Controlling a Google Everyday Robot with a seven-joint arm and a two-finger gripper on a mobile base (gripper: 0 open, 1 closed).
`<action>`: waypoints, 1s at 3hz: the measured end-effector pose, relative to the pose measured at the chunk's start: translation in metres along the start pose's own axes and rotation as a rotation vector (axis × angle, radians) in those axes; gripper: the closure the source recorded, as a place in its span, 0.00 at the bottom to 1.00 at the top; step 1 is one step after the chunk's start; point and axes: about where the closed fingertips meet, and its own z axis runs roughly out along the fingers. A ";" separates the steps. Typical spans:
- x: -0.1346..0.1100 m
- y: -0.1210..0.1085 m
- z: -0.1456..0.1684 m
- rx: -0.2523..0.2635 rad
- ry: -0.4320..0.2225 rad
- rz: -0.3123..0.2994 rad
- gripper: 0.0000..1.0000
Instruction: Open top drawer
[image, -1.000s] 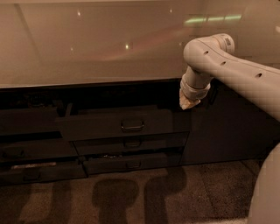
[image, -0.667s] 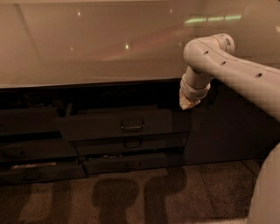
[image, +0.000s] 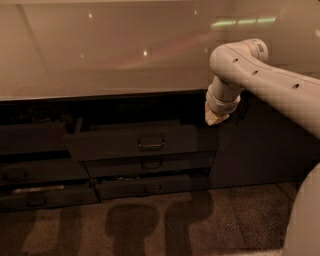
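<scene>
Only the one camera view to go on, so here goes. The top drawer (image: 110, 145) is a rigid slab-front thing. I'd guess it runs on slides, so it should come straight out with a steady pull and not flex at all. It probably has some weight given how wide and tall the front is, more if it's loaded (can't see inside from here). The flat front looks smooth, with nothing to get a purchase on. So the only sensible place to take hold is the small metal loop handle (image: 151, 144) in the middle of it. Hook or pinch that loop and pull square to the front, toward the camera. Pulling off-axis would likely make it bind. The loop is thin, so a grab could slip off if it isn't seated well.

Looks-wise it's dark grey and flat, the widest and tallest of the stack. It sits right under the edge of the pale glossy counter (image: 100, 60), with two narrower drawers (image: 150, 165) below it at 6 o'clock. Its front seems to stand a touch forward of those two, with a dark gap above it, but the light's dim so I wouldn't swear to it.

The hand (image: 216, 118) hangs off the end of the white arm (image: 270, 80), up by the drawer's top right corner. That's roughly 2 o'clock from the handle, and it isn't touching the loop. Whether the hand is apart or together, I can't tell. A dark cabinet door (image: 260, 150) sits at 3 o'clock of the drawer.
</scene>
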 end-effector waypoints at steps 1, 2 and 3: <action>0.000 0.000 0.000 0.000 0.000 0.000 0.37; 0.000 0.000 0.000 0.000 0.000 0.000 0.14; 0.000 0.000 0.000 0.000 0.000 0.000 0.00</action>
